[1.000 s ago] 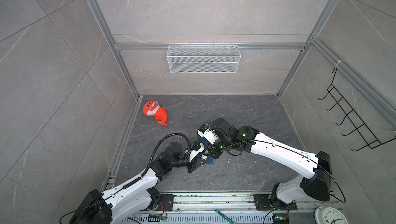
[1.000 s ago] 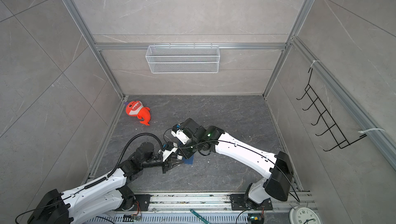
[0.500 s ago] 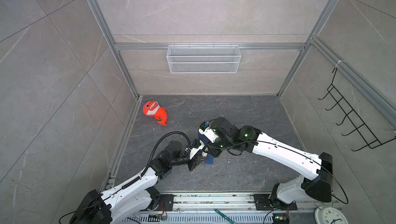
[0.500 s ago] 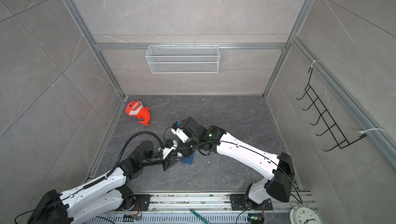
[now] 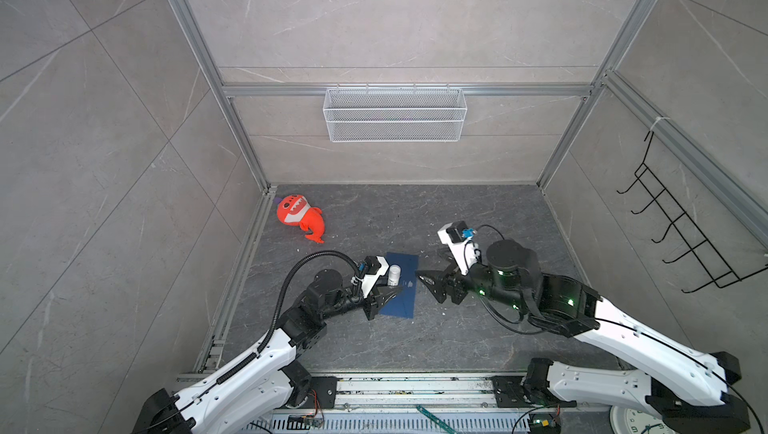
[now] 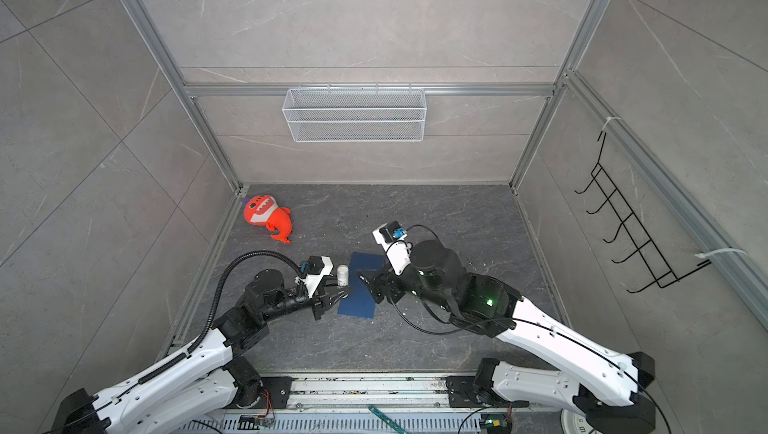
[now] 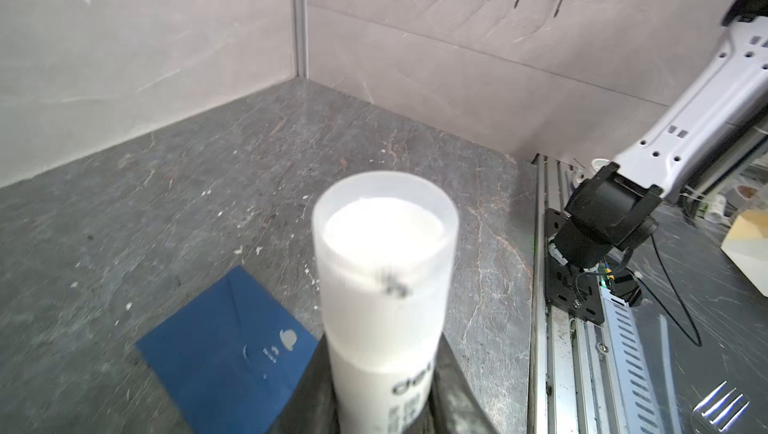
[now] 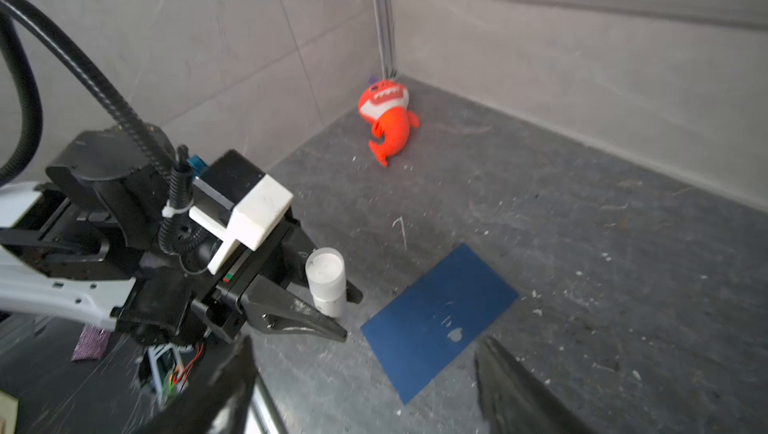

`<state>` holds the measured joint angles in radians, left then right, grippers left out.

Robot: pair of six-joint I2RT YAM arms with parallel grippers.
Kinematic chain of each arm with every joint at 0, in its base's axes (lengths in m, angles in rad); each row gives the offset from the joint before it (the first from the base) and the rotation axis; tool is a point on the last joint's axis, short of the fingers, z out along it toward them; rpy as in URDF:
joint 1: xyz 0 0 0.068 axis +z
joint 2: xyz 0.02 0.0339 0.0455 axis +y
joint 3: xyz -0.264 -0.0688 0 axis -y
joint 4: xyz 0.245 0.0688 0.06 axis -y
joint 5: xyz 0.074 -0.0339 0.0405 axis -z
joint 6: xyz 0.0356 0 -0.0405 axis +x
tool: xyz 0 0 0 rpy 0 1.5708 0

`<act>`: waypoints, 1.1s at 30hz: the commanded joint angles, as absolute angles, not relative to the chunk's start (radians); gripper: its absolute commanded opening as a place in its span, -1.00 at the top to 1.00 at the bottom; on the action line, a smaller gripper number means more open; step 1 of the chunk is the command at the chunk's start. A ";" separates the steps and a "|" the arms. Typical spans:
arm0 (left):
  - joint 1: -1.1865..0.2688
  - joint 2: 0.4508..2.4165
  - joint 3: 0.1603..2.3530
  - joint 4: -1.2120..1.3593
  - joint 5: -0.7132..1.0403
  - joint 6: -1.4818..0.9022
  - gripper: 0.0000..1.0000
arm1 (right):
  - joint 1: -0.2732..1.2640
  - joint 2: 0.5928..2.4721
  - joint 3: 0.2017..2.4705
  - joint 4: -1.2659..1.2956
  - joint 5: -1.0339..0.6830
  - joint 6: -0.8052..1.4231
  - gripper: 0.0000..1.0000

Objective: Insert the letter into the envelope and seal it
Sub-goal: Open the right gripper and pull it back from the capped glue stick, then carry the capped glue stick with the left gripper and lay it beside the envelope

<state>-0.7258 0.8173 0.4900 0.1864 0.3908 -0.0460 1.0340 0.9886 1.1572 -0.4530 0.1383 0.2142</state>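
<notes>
The dark navy envelope lies flat on the grey floor, flap down, with a small pale mark on it. The letter is not in view. My left gripper is shut on a white glue stick, held upright at the envelope's left edge. My right gripper hovers at the envelope's right edge, open, with nothing between its fingers.
An orange plush shark lies in the back left corner. A white wire basket hangs on the back wall and a black hook rack on the right wall. A metal rail runs along the front.
My right gripper has opened wide and drawn back to the right, away from the glue stick. The left gripper keeps its hold and has risen.
</notes>
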 commanded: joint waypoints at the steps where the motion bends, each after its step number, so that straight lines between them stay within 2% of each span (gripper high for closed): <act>1: -0.724 0.792 0.600 0.005 0.212 -0.125 1.00 | 1.037 0.937 1.070 -0.338 0.259 0.224 -0.91; 5: -0.697 0.875 0.786 -0.315 0.075 -0.144 1.00 | 1.037 0.879 1.001 -0.311 0.344 0.231 -0.99; 8: -0.613 0.965 0.906 -0.463 0.099 -0.154 1.00 | 1.037 0.863 0.973 -0.313 0.379 0.230 -0.99; 13: -0.442 1.117 1.040 -0.572 0.175 -0.143 1.00 | 1.037 0.867 0.950 -0.316 0.404 0.241 -0.99; 18: -0.359 1.300 1.169 -0.684 0.185 -0.115 1.00 | 1.037 0.869 0.930 -0.329 0.438 0.249 -0.99; 33: -0.328 1.555 1.109 -0.618 0.195 -0.230 1.00 | 1.037 0.831 0.882 -0.366 0.510 0.262 -0.99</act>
